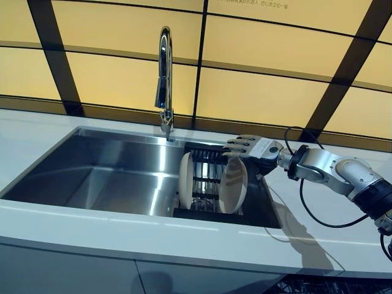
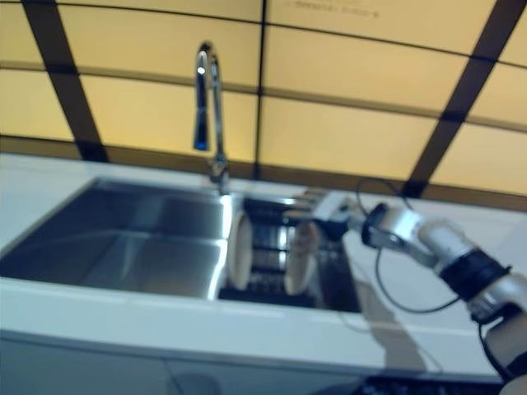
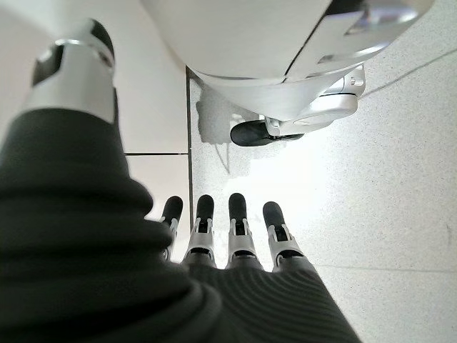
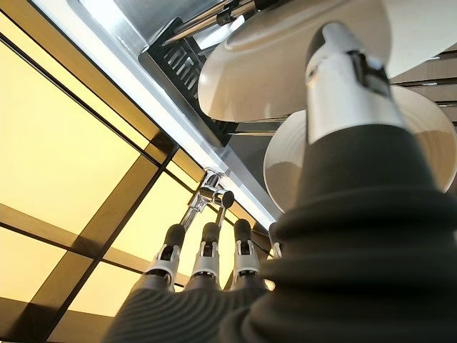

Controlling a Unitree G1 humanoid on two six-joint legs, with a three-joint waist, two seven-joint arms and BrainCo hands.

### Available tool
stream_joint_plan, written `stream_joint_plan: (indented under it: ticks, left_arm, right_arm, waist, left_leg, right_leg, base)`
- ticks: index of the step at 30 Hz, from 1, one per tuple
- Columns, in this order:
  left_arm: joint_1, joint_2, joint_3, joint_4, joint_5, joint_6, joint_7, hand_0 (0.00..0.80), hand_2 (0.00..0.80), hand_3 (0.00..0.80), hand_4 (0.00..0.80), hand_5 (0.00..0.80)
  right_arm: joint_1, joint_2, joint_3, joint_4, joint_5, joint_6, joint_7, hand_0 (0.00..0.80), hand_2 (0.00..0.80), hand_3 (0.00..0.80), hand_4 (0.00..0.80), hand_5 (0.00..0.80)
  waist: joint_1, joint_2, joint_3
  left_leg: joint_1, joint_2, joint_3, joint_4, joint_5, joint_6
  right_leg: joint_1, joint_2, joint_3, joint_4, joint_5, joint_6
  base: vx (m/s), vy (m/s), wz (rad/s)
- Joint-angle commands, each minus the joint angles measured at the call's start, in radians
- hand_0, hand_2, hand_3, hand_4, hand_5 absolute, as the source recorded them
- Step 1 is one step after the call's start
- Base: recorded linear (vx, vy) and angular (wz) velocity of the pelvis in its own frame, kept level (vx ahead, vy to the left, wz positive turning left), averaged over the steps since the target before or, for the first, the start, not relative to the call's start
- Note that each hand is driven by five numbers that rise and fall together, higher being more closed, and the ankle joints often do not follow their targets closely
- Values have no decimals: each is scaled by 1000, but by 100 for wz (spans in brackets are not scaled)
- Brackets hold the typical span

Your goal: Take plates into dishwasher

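Overhead, the right hand hangs with fingers straight and apart, gripping nothing, just above the nearer plate's rim. A second plate stands upright beside it, a clear gap between them, both in the dark rack at the sink's right end. Left of the rack the basin lies open below the tap. White counter rims the sink; yellow panels rise behind. Hanging toward the floor, the left hand has its fingers relaxed.

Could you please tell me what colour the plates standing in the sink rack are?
The plates are cream-white, clearest in the left eye view.
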Motion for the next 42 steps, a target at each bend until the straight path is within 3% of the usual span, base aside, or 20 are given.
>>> stream_joint_plan:
  ticks: [1,38,39,40,41,42]
  left_arm:
    - [-45,6,18,19,6,-24,2,0,0,0,0,0]
    - [-41,6,35,11,-40,-67,-16,0,0,0,0,0]
    - [-40,6,33,10,-42,-70,-17,0,0,0,0,0]
    - [-39,7,33,10,-44,-71,-17,0,0,0,0,0]
    - [-37,8,32,9,-49,-76,-21,0,0,0,0,0]
    - [-37,8,32,8,-51,-77,-22,0,0,0,0,0]
  right_arm:
    - [-38,-10,-8,-5,-5,-11,-2,0,0,0,0,0]
    - [23,31,22,-18,-133,-62,62,0,0,0,0,0]
    - [24,32,26,-17,-147,-64,60,56,56,56,56,56]
    - [25,33,26,-17,-157,-66,59,213,213,213,213,213]
    - [21,29,35,-20,-177,-68,57,474,474,474,474,474]
    - [20,29,37,-20,-182,-69,58,587,587,587,587,587]
  waist:
    - [34,-22,18]
    - [46,-18,45]
    - [48,-17,47]
    - [48,-17,48]
    - [49,-16,50]
    - [50,-15,51]
  left_leg:
    - [-40,-38,-20,-2,-6,36]
    - [-61,-34,-24,-2,6,32]
    - [-63,-34,-25,-2,7,32]
    - [-64,-34,-26,-2,8,32]
    - [-67,-34,-26,-2,9,31]
    - [-68,-34,-26,-2,10,31]
  right_leg:
    - [34,-15,-15,35,-35,74]
    - [20,-10,-25,34,-34,69]
    - [19,-10,-26,33,-33,69]
    - [19,-10,-27,33,-33,69]
    - [18,-10,-29,30,-31,69]
    - [18,-10,-29,29,-31,69]
  base:
    - [0,0,0]
    - [0,0,0]
    - [0,0,0]
    - [0,0,0]
    - [0,0,0]
    - [-34,6,2]
